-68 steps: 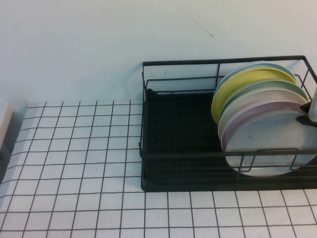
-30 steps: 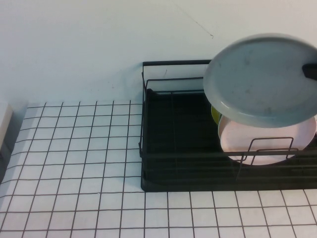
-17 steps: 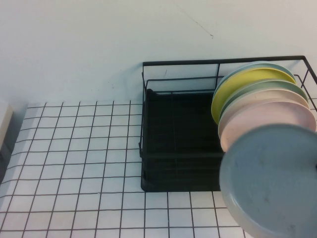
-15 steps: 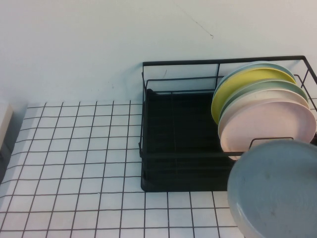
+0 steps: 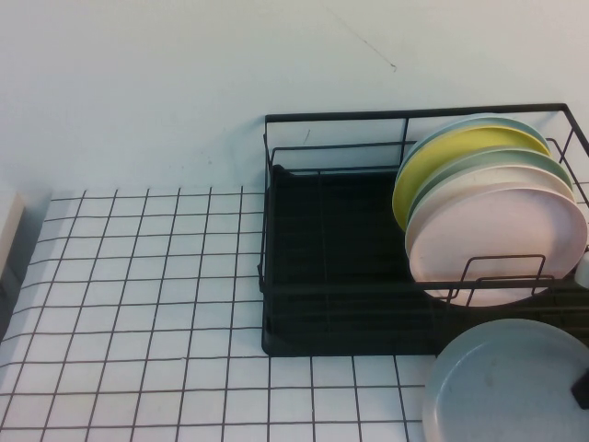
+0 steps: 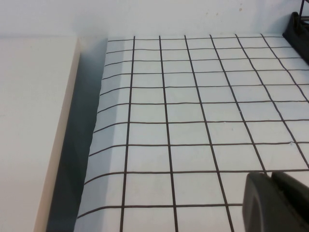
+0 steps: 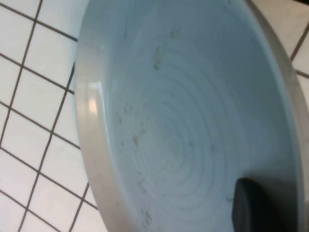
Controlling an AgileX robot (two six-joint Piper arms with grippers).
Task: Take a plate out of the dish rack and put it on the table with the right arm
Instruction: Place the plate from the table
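The pale grey-white speckled plate (image 5: 504, 385) lies face up, low over the white gridded table (image 5: 138, 295), just in front of the black dish rack (image 5: 331, 343) at its right end. Whether it touches the table I cannot tell. My right gripper (image 5: 583, 391) shows only as a dark piece at the plate's right rim. In the right wrist view the plate (image 7: 178, 121) fills the picture and one black finger (image 7: 253, 208) presses on its inner face near the rim. My left gripper (image 6: 276, 200) is shut and empty, low over the table at the far left.
The rack still holds a pale pink plate (image 5: 497, 230), a yellow plate (image 5: 442, 157) and greenish ones standing on edge at its right end; its left half is bare. A beige block (image 6: 29, 121) borders the table's left edge. A corner of the rack (image 6: 297, 29) shows in the left wrist view.
The plate was lifted out of the rack, swung forward and lowered in front of the rack; in the last half second it sank further towards the table. The left arm has not moved.
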